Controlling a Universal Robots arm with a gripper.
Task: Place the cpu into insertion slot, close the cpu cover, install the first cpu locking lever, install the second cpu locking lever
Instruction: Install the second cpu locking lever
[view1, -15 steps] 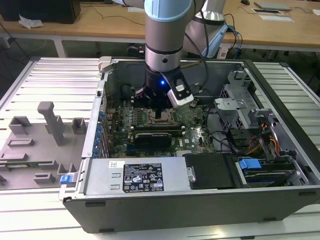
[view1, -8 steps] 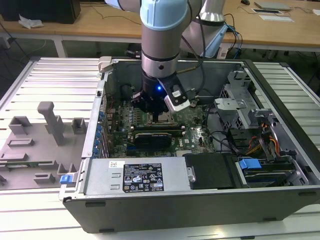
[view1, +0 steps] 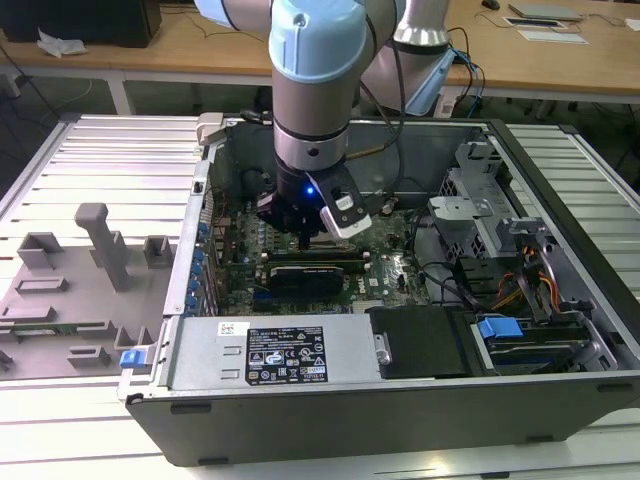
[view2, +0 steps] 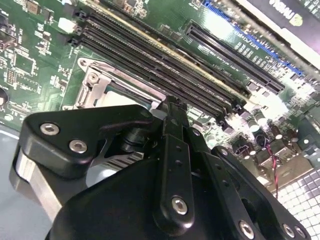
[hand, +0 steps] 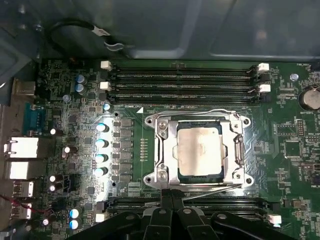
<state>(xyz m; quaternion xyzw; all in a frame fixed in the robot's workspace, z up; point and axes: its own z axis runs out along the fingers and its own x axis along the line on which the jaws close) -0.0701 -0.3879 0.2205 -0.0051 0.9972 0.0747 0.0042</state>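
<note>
In the first wrist view the cpu (hand: 199, 150) lies flat in the insertion slot (hand: 200, 176), its dull silver top showing through the window of the cpu cover (hand: 167, 150). The cover lies down flat over it. One thin wire lever (hand: 210, 111) runs along the far side of the socket, and another (hand: 212, 186) runs along the side by my fingers. My gripper (hand: 172, 194) is shut, empty, with its tips at that near edge of the socket. The second wrist view has the gripper (view2: 171, 104) over the socket's corner (view2: 94, 80). In the exterior view the gripper (view1: 305, 238) reaches down inside the open computer case.
Long black memory slots (hand: 185, 80) flank the socket on both sides. A black graphics card (view1: 305, 272) and a power supply (view1: 280, 350) lie toward the case's front wall. Drive cages and cables (view1: 500, 280) fill the exterior view's right. A grey fixture tray (view1: 70, 290) sits outside, left.
</note>
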